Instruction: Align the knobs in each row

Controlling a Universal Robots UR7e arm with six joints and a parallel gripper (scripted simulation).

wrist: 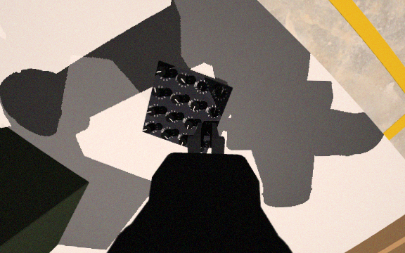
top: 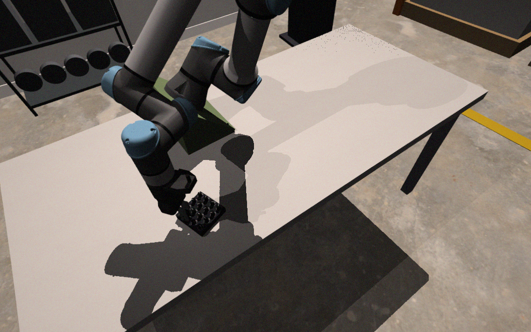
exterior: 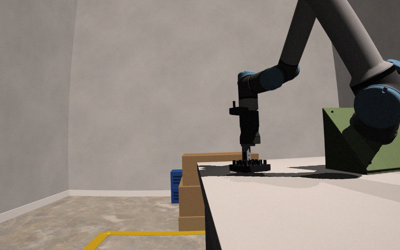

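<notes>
The black knob box stands on the table with several rows of black knobs. In the wrist view it lies turned, and a small block, perhaps its socket, shows at its upper right edge. My gripper points straight down over the lower right part of the box in the wrist view. Its fingers are nearly together and look shut on a knob of the right-hand column, seemingly third from the top of the view. That knob's line and the names are not legible. The fingers partly hide the knobs around them.
A green wedge-shaped block stands beside the arm's base on the table. The table's edge is near the box. Brown boxes stand beyond the table. The arm's shadow darkens the box.
</notes>
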